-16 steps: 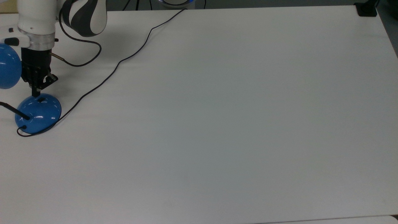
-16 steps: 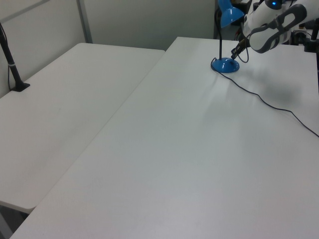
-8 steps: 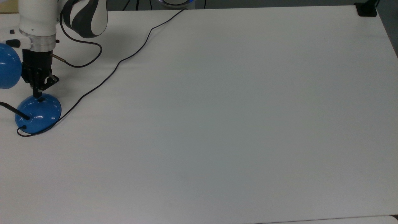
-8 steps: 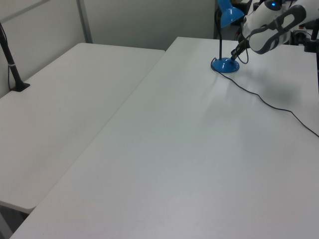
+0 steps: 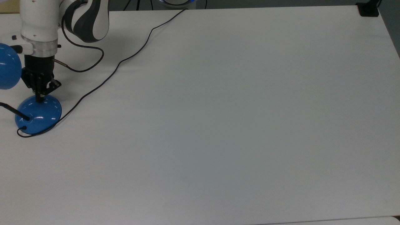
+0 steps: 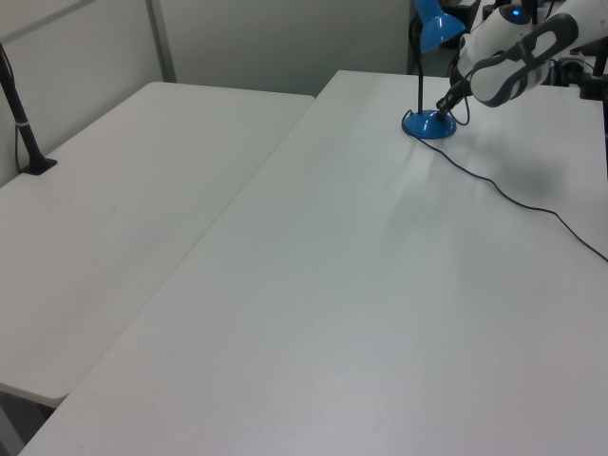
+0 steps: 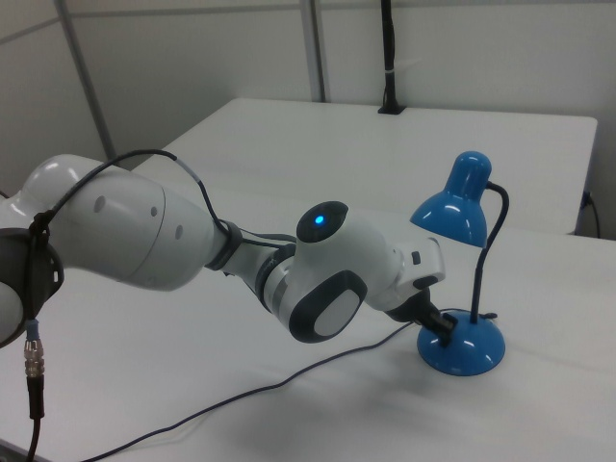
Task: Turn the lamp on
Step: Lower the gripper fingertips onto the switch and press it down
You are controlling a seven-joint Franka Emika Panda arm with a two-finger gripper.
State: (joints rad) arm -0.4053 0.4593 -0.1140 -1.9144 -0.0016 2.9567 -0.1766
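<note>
The blue lamp stands at the top view's far left, its dome base (image 5: 39, 117) on the white table (image 5: 218, 125) and its rounded shade (image 5: 7, 70) above and behind. My gripper (image 5: 39, 98) points down with its fingers together, the tip touching the top of the base where the small black switch is covered. In the left view the gripper (image 6: 445, 107) meets the base (image 6: 429, 125) under the shade (image 6: 439, 28). In the right view the gripper (image 7: 448, 327) rests on the base (image 7: 464, 348), with the shade (image 7: 457, 204) on its thin black neck (image 7: 489, 250); the shade looks unlit.
The lamp's black cord (image 5: 103, 82) runs from the base across the table to the far edge. A thinner cable (image 5: 81, 70) loops off my wrist. A black clamp (image 5: 368, 11) sits at the top view's upper right corner. A second white table (image 6: 123, 190) adjoins.
My gripper has come down and slightly toward the lamp base; its tip now covers the switch that showed on the dome a second ago. The lamp has not moved.
</note>
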